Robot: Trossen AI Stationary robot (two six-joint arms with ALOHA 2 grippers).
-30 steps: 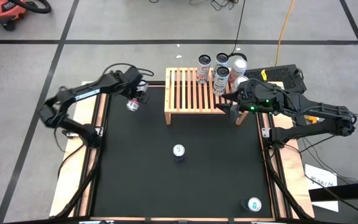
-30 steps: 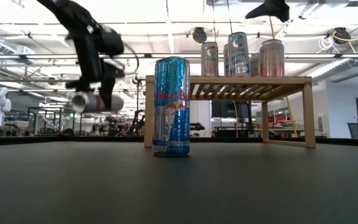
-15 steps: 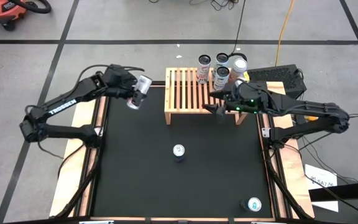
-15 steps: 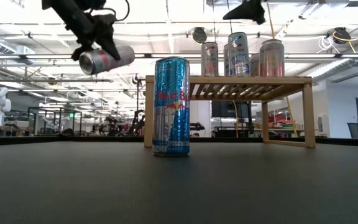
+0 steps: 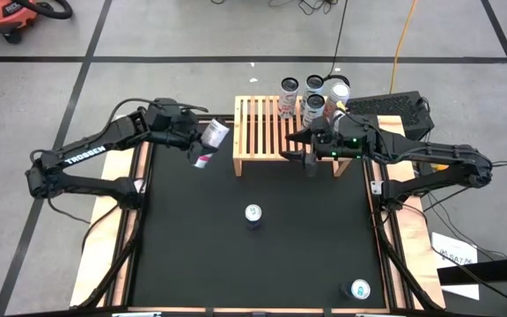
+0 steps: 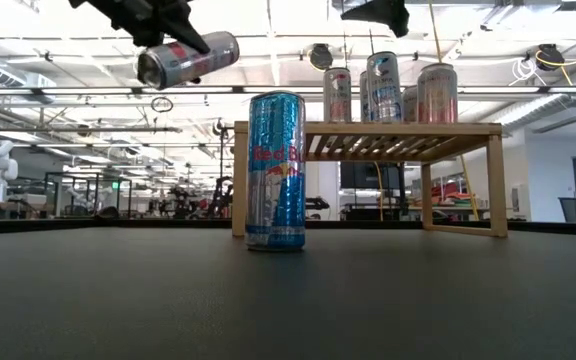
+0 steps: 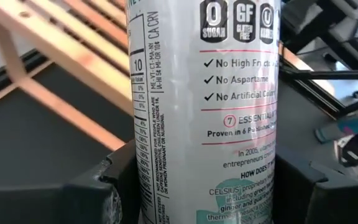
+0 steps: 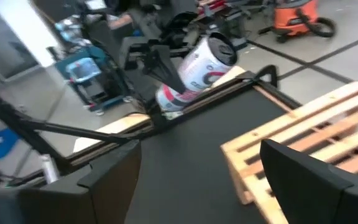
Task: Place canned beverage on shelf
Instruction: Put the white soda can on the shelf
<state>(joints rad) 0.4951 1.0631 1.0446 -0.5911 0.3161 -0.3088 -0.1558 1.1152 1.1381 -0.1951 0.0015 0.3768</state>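
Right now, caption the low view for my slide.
Left claw carries a tilted white can high toward the wooden shelf.

Bright, even light falls from overhead; in the low view the ceiling strips (image 6: 528, 95) glare white against the rafters; the mat (image 6: 288, 300) below them is dull and nearly black, with only a faint sheen; from above, shadows are soft and short, a pale one lying beside the shelf (image 5: 275, 132); the blue can (image 6: 275, 170) stands crisp, the room behind it softer; in the left wrist view the can (image 7: 204, 99) fills the picture, its print sharp, its white side washed pale; the right wrist view is smeared with blur in the background at left.
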